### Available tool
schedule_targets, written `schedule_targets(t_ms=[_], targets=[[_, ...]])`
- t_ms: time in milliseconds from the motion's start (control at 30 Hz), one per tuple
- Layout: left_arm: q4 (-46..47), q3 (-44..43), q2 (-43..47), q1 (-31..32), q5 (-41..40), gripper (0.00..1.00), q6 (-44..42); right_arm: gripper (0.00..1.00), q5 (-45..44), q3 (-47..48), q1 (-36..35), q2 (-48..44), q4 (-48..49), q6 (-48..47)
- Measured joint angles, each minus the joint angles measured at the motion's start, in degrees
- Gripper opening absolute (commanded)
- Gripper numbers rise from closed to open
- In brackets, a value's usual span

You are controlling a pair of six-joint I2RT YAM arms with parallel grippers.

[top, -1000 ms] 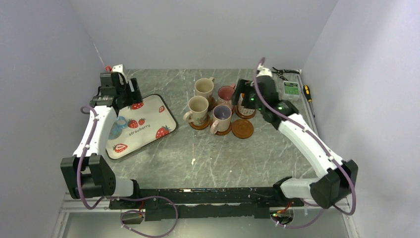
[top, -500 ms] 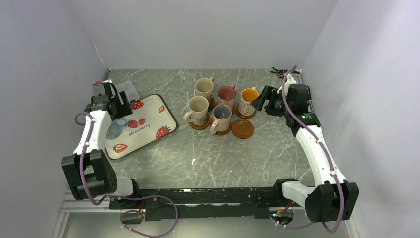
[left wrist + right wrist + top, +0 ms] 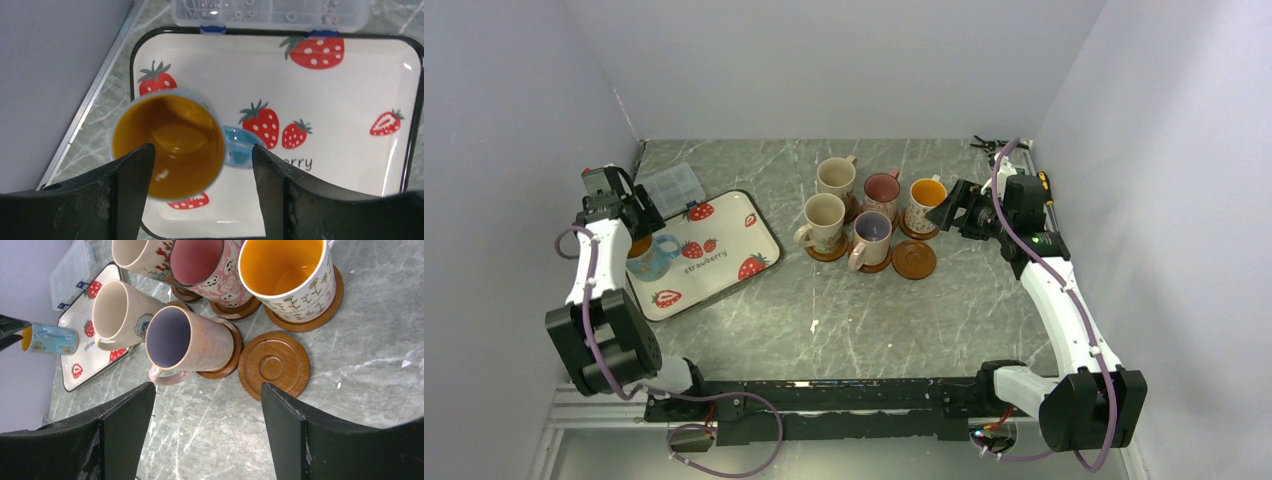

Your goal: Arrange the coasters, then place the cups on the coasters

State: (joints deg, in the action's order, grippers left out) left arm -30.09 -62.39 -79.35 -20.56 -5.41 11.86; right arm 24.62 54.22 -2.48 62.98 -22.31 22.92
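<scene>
The grey marbled table (image 3: 874, 320) carried a white strawberry-print tray (image 3: 350, 90), on which the last unplaced cup, a blue-sided ceramic mug with an orange inside (image 3: 167, 145), stood upright. The left pincer (image 3: 200, 150) hung over it, jaws wide on either side and gripping nothing. The right pincer (image 3: 207, 387) was wide open and empty. Five handled ceramic mugs (image 3: 871, 228) stood on round brown wooden coasters (image 3: 327, 310). A sixth grooved coaster (image 3: 274, 364) lay bare beside them, probably for the blue mug.

Grey marble-patterned table (image 3: 874, 320), plain pale lavender walls (image 3: 824, 60) on three sides, even light
</scene>
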Motion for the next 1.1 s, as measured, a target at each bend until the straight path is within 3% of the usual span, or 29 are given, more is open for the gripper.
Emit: schedule_targets(t_ms=[267,467,600,867,1100], targets=[[-0.9,-5.4,-8.3,-1.5,0.0,0.58,1.2,0.81,0.0,0.0,0.0,-1.6,-0.3,0.0],[-1.5,-7.4,-12.3,-1.8,1.4,0.23,1.1,0.8,0.0,-0.4,0.0,-2.3,-0.3,0.0],[-2.2,-7.5,-12.5,-1.6,3.4,0.05,0.9,0.8,0.0,-0.8,0.1,-2.4,-0.4,0.0],[-0.9,-4.2,-9.1,0.1,6.8,0.03,-2.8,0.8,0.0,-0.9,0.2,-4.6,-1.2,0.0],[-0.5,0.4,-3.5,10.4,12.8,0.03,-8.8,0.8,0.0,-0.9,0.2,-5.1,-1.5,0.2]])
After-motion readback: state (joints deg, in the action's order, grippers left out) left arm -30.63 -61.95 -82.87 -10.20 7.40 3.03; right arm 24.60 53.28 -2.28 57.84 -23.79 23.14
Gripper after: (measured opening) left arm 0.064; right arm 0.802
